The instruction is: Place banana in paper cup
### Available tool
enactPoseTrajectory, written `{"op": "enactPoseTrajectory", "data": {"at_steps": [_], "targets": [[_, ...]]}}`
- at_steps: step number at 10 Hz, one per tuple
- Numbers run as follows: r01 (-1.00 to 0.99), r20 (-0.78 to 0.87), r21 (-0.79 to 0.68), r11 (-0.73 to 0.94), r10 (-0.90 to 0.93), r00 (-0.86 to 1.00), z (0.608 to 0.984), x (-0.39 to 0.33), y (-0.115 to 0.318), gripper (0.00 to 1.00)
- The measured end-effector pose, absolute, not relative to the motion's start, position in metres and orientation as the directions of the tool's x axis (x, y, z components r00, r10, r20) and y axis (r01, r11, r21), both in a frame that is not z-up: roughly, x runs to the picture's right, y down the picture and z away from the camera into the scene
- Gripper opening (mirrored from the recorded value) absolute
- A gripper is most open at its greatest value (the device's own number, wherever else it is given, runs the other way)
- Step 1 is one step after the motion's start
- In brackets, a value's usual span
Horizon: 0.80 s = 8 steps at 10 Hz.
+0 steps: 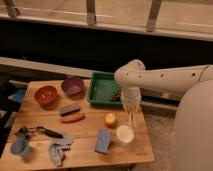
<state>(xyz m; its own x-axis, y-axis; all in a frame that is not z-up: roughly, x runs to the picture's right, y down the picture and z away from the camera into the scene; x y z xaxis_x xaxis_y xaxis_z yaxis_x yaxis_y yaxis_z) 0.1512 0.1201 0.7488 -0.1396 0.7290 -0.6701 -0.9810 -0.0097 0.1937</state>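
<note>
One view only. Camera sits high, off the near right corner of the bench [85,132], facing down toward its far edge; mid-range, whole top framed. Gripper [131,119] hangs near that corner, just above the paper cup [124,134].

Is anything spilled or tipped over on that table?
Nothing looks spilled or broken. The orange bowl, purple bowl and paper cup all sit upright on the table. Only the blue cloth near the front edge lies crumpled. The hand hangs just above the paper cup.
</note>
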Motion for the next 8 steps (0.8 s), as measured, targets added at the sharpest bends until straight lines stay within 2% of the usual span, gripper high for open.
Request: {"op": "enactPoseTrajectory", "data": {"at_steps": [8], "targets": [[-0.984,-0.681,0.171,-0.05,0.716,-0.155,0.705,0.139,0.154,0.0]]}}
